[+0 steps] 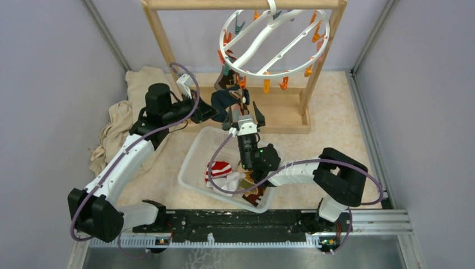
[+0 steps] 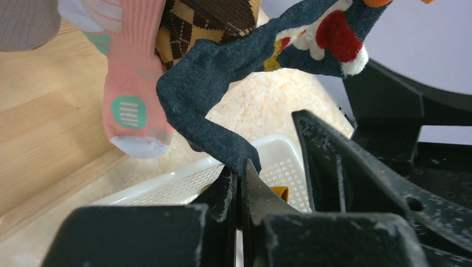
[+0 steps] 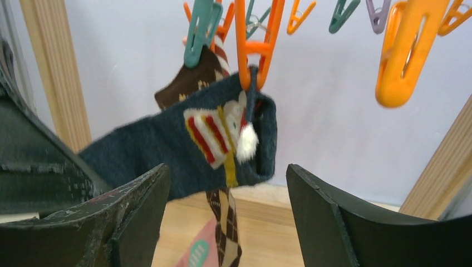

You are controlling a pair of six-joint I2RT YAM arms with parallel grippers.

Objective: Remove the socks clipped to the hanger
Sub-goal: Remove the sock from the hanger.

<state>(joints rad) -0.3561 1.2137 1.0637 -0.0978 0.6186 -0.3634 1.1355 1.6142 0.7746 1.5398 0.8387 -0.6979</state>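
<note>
The white ring hanger (image 1: 274, 42) hangs from the wooden frame with orange and teal clips. A navy sock (image 1: 224, 100) hangs from an orange clip (image 3: 256, 44), stretched toward the left. My left gripper (image 1: 214, 110) is shut on its toe end (image 2: 242, 164). The navy sock (image 3: 167, 144) has a red-striped patch and a white pom. My right gripper (image 1: 245, 116) is open just below it, jaws either side of its cuff (image 3: 225, 169), not touching. A brown argyle sock (image 3: 192, 80) hangs from a teal clip (image 3: 200, 28). A pink sock (image 2: 133, 83) hangs beside it.
A white perforated basket (image 1: 193, 162) sits under the grippers with a red-white striped sock (image 1: 219, 168) and other socks in it. The wooden frame (image 1: 162, 39) has a base board behind. A beige cloth (image 1: 120, 120) lies at the left. A grey sock (image 2: 25, 19) shows at the edge.
</note>
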